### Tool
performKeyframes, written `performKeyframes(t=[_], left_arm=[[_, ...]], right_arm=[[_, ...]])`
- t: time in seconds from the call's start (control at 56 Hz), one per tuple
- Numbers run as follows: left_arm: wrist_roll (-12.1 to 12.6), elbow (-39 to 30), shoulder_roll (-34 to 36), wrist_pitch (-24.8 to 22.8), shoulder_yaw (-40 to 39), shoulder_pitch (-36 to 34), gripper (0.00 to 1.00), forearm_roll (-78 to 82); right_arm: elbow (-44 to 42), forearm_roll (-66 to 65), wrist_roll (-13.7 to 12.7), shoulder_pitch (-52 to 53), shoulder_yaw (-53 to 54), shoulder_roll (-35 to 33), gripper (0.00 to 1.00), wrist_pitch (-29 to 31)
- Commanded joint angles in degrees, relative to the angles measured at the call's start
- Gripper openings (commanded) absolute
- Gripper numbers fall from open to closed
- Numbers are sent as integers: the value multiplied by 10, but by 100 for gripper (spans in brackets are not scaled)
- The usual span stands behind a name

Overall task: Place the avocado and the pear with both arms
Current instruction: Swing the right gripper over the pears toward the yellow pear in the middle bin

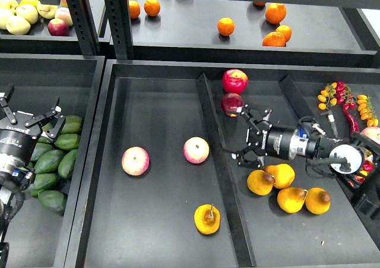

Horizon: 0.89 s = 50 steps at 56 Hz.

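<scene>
Several dark green avocados [54, 161] lie piled in the left bin. My left gripper [29, 112] hovers open and empty just over the pile's upper left. The golden pear [207, 218] with a brown blotch and short stem lies alone at the front of the middle compartment. My right gripper [238, 135] is open and empty. It points left at the divider [215, 155], well above and to the right of that pear.
Two pink-yellow apples [135, 161] [196, 150] lie in the middle compartment. Two red fruits [235, 81] [231, 104] sit just behind the right gripper. Several yellow pears [281, 176] lie under the right forearm. Oranges [225, 26] are on the back shelf, chillies [350, 104] at far right.
</scene>
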Motion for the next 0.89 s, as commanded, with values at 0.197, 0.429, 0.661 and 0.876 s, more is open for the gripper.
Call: performKeyframes(t=[0.197,0.429,0.661,0.876], left_arm=[[0,2,0,-4,7,0,100,-1],[-2,-2,0,-4,8,0,100,-11],[-2,-2,0,-4,8,0,100,-11],[-2,-3,0,-4,13,0,100,-11]], right_arm=[[-14,-80,-52,67,-167,-8,100,0],[-40,-138,-96,100,-215,6,100,0],[-44,-131,-96,104,-205,6,100,0],[-41,-115,-96,108,-197,11,100,0]])
